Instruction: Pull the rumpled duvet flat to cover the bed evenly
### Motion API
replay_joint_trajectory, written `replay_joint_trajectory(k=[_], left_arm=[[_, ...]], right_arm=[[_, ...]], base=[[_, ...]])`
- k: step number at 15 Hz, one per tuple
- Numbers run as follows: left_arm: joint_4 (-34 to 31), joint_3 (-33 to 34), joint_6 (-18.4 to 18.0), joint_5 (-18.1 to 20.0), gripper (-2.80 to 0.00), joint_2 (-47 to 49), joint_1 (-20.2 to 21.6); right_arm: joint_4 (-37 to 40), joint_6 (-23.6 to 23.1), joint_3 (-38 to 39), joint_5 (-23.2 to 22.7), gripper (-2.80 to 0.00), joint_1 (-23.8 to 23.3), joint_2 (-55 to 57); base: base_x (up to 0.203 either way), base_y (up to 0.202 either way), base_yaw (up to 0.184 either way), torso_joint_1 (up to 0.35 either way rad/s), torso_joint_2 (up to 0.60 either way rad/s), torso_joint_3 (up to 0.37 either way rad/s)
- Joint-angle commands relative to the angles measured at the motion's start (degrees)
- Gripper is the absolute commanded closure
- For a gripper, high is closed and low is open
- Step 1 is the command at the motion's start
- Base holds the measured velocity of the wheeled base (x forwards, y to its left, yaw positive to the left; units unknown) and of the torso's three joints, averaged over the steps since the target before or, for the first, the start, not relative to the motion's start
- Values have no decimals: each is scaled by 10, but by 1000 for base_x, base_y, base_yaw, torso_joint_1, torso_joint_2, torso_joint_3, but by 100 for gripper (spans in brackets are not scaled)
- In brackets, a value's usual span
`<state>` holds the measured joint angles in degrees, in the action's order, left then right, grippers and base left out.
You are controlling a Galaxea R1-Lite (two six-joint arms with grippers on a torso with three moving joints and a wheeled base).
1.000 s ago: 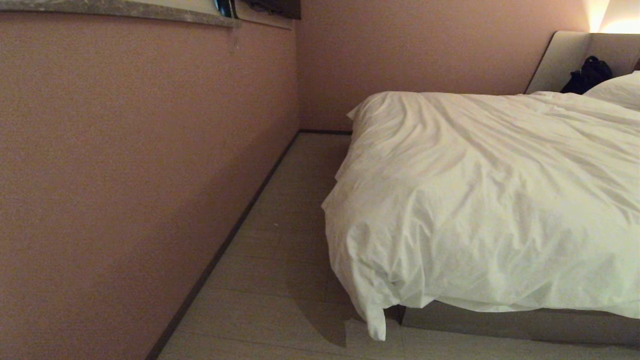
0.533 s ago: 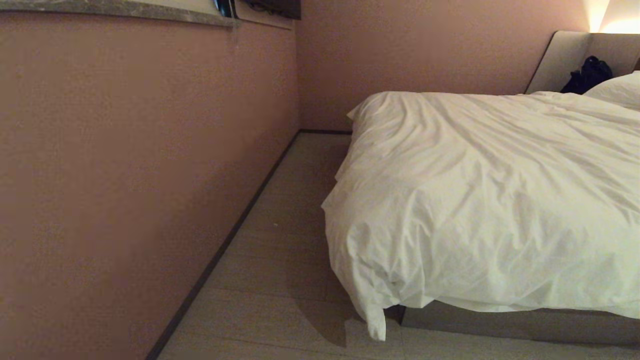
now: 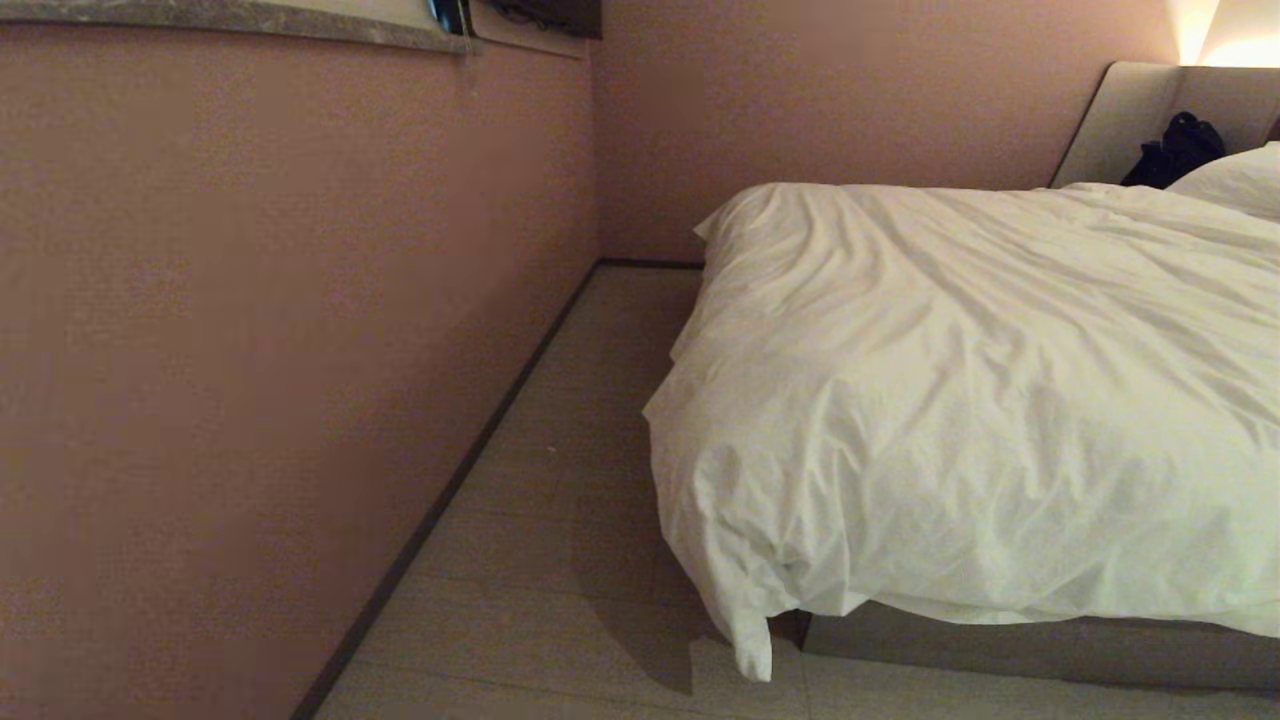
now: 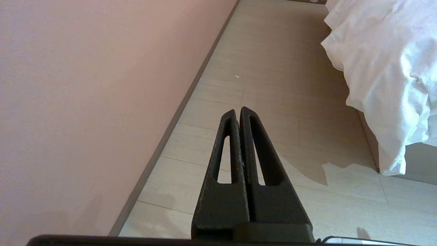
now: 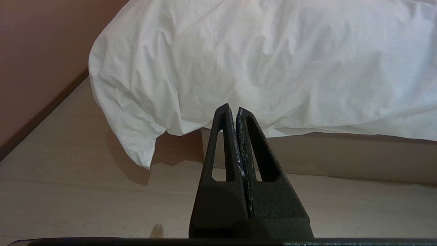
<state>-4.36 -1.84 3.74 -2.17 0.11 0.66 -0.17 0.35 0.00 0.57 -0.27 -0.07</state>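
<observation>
Pale floor runs beside a pink wall; the bed is draped by the wrinkled duvet, one corner hanging to the floor. Left gripper and right gripper are seen closed, nothing held, apart from the duvet

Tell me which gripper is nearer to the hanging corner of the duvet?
Right, probably. The right gripper faces the duvet's front edge above the floor, the corner off to its left; the left gripper points along the floor beside the wall, the corner off to its side.
</observation>
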Motion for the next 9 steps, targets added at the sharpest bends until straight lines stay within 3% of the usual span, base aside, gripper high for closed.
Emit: replay_joint_trajectory(k=[1, 9], left_arm=[[0, 0, 0, 0, 0, 0, 0], [0, 0, 0, 0, 0, 0, 0]], right_arm=[[0, 0, 0, 0, 0, 0, 1], [-1, 0, 0, 0, 0, 0, 1]], base=[[0, 0, 0, 0, 0, 0], [0, 0, 0, 0, 0, 0]])
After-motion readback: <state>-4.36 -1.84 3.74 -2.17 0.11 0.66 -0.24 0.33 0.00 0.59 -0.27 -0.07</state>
